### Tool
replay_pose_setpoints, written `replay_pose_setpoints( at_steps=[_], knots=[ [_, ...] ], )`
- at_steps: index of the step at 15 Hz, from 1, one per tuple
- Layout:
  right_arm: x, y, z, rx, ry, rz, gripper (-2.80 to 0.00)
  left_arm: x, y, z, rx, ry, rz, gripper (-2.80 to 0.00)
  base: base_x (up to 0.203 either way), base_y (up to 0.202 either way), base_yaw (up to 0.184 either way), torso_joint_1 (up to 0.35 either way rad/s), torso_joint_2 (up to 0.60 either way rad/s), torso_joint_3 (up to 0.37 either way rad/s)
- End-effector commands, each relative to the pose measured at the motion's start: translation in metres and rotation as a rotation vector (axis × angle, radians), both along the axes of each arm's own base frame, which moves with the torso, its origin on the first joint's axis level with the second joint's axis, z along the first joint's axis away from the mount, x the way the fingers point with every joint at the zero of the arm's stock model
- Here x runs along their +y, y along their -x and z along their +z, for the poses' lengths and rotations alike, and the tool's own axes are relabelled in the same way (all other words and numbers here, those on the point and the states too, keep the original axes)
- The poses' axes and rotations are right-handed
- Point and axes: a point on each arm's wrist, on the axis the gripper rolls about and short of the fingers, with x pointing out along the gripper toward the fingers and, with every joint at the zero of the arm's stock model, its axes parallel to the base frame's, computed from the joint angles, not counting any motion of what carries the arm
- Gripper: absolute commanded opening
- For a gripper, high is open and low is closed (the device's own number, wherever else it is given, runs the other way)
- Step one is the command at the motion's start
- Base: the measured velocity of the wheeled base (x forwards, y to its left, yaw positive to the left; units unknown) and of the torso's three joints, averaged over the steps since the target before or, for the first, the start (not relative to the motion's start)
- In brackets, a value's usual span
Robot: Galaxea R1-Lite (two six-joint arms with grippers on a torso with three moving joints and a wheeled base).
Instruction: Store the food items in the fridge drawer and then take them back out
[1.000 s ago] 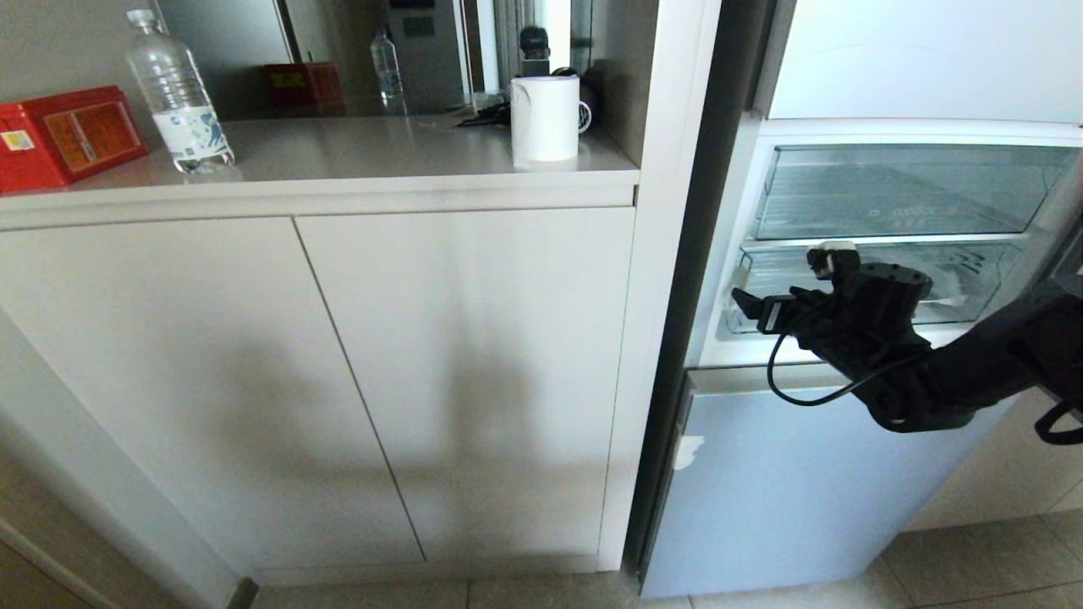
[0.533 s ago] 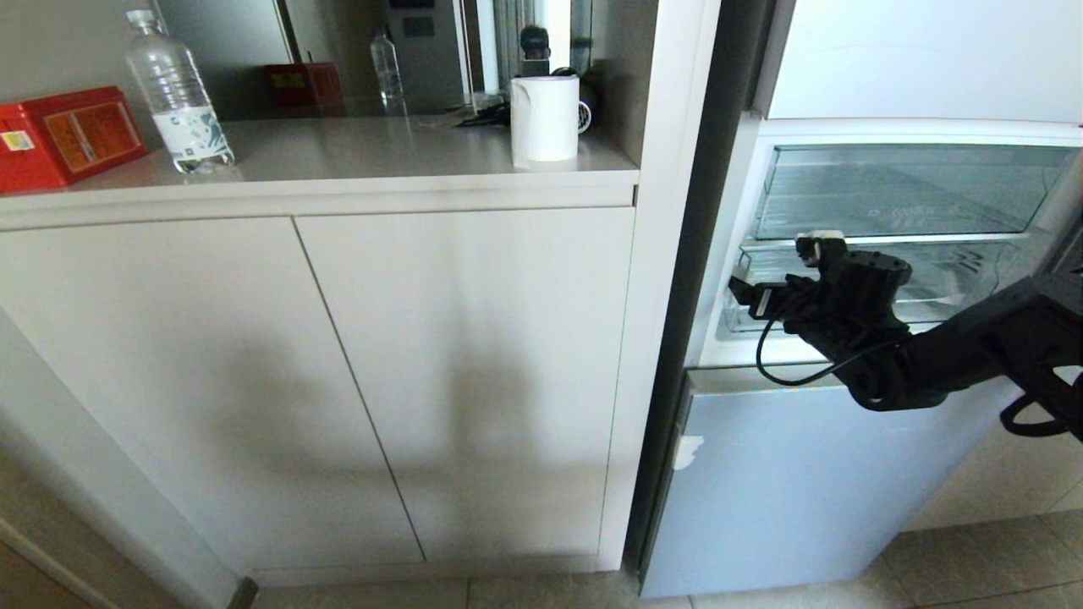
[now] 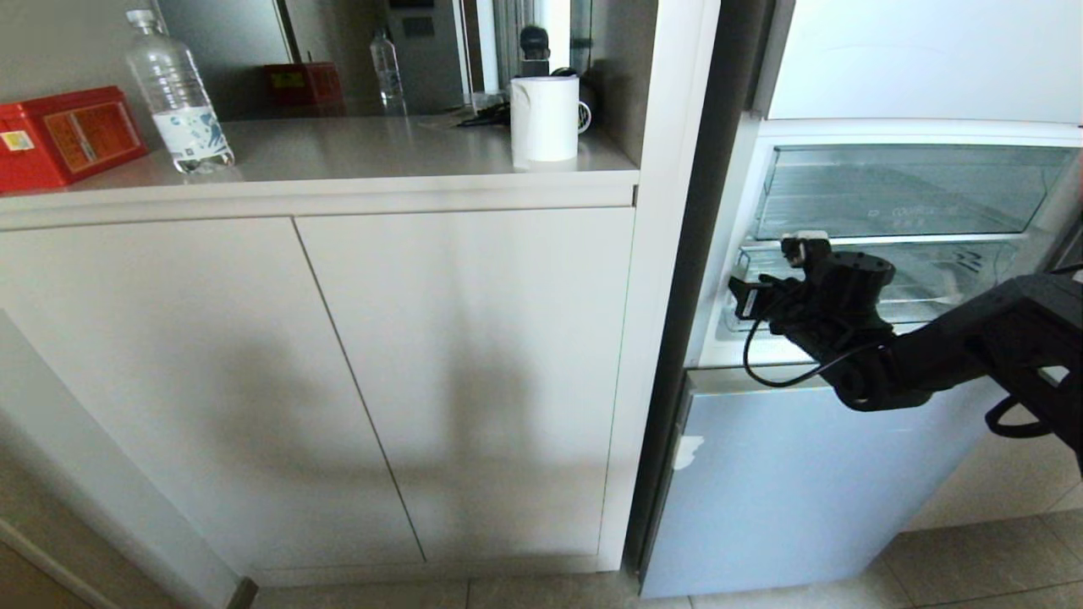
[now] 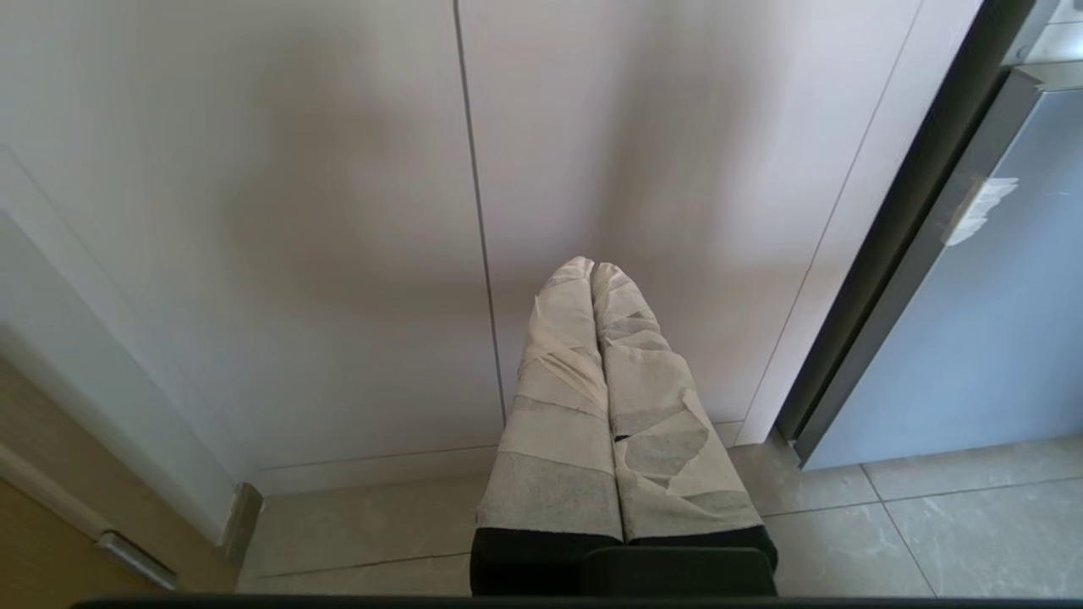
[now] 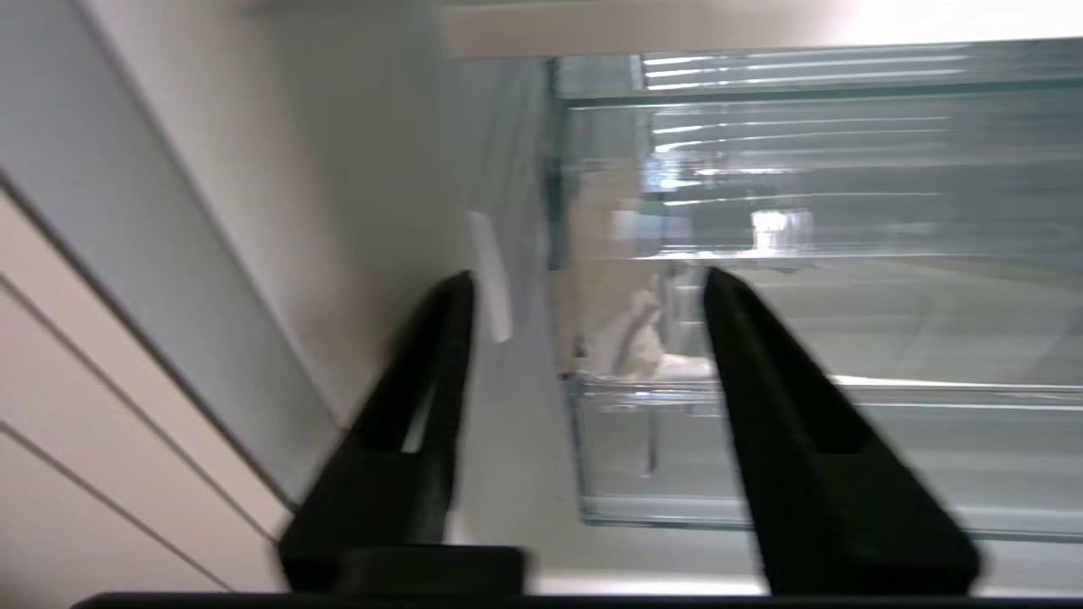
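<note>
The right gripper [image 3: 774, 275] reaches from the right side of the scene toward the open fridge compartment, its two black fingers [image 5: 766, 406] spread apart with nothing between them. The fridge drawer [image 3: 931, 283], the shallower clear one, sits pushed into the compartment directly beyond those fingers, under the taller clear drawer [image 3: 905, 190]. The gripper is level with the shallow drawer's left front corner, just beside it, and whether it touches the plastic cannot be told. The drawer's long axis runs across the fridge opening, side to side in the head view, so its front edge lies crosswise to the gripper's approach; a pull outward toward the robot is probably what the next move calls for. The right arm is far nearer; the left gripper [image 4: 596, 338], its tape-wrapped fingers pressed together, hangs parked low in front of the white cabinet doors [image 3: 338, 381], well apart from the fridge. The drawer looks transparent and ribbed, with a pale strip along its front and glare across its walls. No red or orange food items can be made out in any view.
</note>
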Motion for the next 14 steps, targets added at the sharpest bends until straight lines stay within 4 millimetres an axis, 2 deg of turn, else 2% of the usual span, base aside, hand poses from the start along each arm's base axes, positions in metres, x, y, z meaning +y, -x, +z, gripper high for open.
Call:
replay_pose_setpoints(
  at_steps=[1, 3, 8, 14],
  knots=[
    [0.006, 0.001, 0.003, -0.010, -0.001, -0.010, -2.80, 0.000, 0.000, 0.000, 0.002, 0.000, 0.001, -2.80, 0.000, 0.000, 0.000, 0.000, 0.00, 0.000],
    [0.016, 0.000, 0.006, -0.024, -0.004, -0.004, -2.80, 0.000, 0.000, 0.000, 0.003, 0.000, 0.000, -2.80, 0.000, 0.000, 0.000, 0.000, 0.00, 0.000],
    [0.017, 0.007, 0.015, -0.035, -0.010, -0.022, -2.80, 0.000, 0.000, 0.000, 0.001, 0.000, 0.001, -2.80, 0.000, 0.000, 0.000, 0.000, 0.00, 0.000],
    [0.015, 0.048, 0.019, 0.029, -0.001, -0.009, -2.80, 0.000, 0.000, 0.000, 0.000, 0.000, 0.001, -2.80, 0.000, 0.000, 0.000, 0.000, 0.00, 0.000]
  ],
)
